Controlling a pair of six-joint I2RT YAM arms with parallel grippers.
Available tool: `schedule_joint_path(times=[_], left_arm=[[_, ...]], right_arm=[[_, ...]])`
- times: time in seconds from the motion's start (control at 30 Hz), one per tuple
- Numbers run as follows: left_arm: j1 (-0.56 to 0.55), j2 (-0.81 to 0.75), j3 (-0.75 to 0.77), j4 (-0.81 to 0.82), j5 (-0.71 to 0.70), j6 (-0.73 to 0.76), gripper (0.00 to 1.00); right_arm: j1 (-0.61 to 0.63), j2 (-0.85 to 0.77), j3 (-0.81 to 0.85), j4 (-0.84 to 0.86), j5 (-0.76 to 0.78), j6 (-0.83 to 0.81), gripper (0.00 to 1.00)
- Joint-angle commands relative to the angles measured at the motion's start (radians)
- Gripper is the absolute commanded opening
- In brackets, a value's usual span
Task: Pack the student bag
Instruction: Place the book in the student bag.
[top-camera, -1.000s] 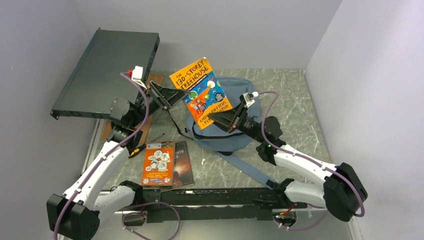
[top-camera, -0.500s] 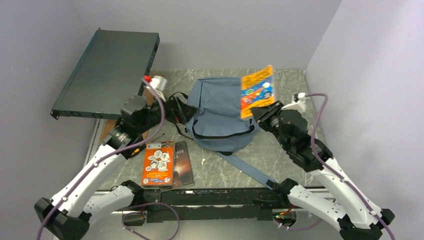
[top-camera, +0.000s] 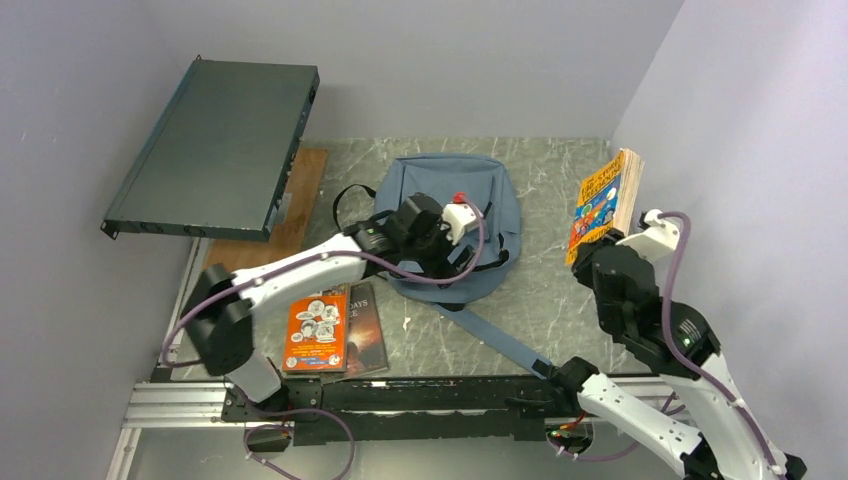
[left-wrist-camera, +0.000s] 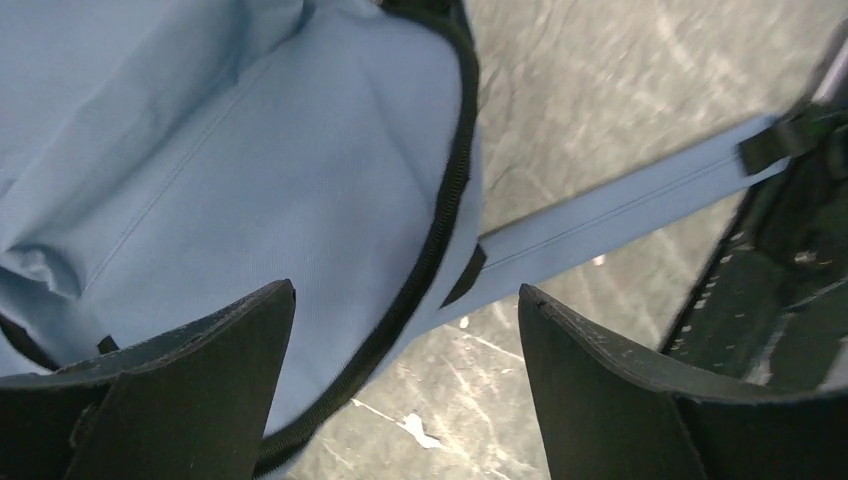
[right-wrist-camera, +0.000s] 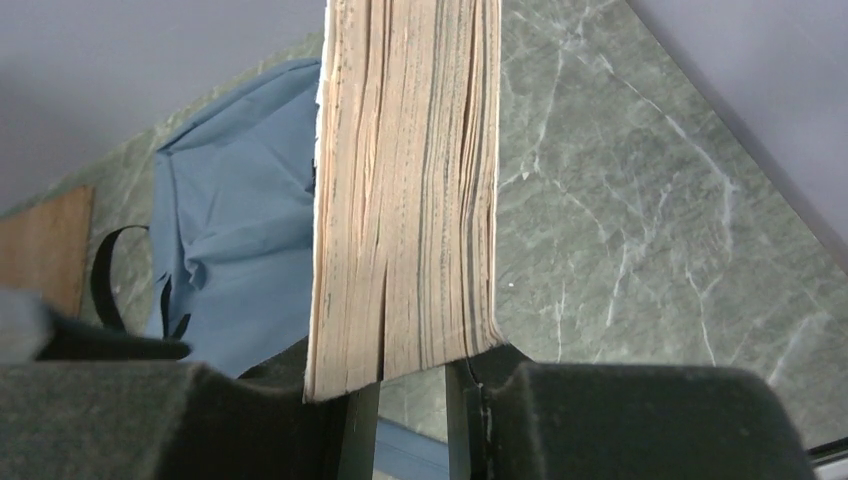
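Plain pale lilac-grey walls are closing in a grey-green marble-patterned tabletop at the back and on both sides, with soft, even light falling across it. At the far left a flat dark green metal case is sitting raised and tilted, overhanging a brown wooden board lying on the marble. A silver aluminium rail is running along the near edge.

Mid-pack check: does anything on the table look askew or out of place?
The flat dark metal case at far left sits tilted, partly over a wooden board. The blue strap of the student bag trails toward the near edge. Nothing looks spilled; the right gripper holds a thick book upright, clear of the bag.
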Motion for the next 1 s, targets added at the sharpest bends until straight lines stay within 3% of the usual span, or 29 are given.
schedule_joint_path(times=[0.0,0.1,0.17,0.37,0.5,0.6,0.8,0.97], left_arm=[[-0.005,0.130,0.127,-0.103,0.035,0.114,0.87],[-0.015,0.196,0.152,-0.113,0.007,0.119,0.89],[-0.015,0.225,0.174,-0.132,-0.036,0.110,0.84],[-0.007,0.247,0.211,-0.166,-0.198,0.094,0.43],[0.007,0.233,0.235,-0.170,-0.236,0.087,0.24],[0.016,0.228,0.263,-0.171,-0.255,0.094,0.00],[0.019,0.153,0.304,-0.143,-0.429,0.059,0.00],[0.009,0.035,0.295,-0.110,-0.493,-0.016,0.00]], right_arm=[[0.003,-0.039,0.001,0.046,-0.047,-0.083,0.00],[0.003,-0.049,-0.007,0.046,-0.112,-0.096,0.00],[0.003,-0.056,-0.024,0.060,-0.175,-0.114,0.00],[0.003,-0.039,-0.102,0.071,-0.376,-0.087,0.00],[0.003,-0.023,-0.155,0.080,-0.564,-0.055,0.00],[0.003,-0.024,-0.180,0.074,-0.661,-0.036,0.00],[0.002,-0.007,-0.247,0.104,-0.832,0.010,0.00],[-0.006,0.037,-0.329,0.199,-0.817,0.006,0.00]])
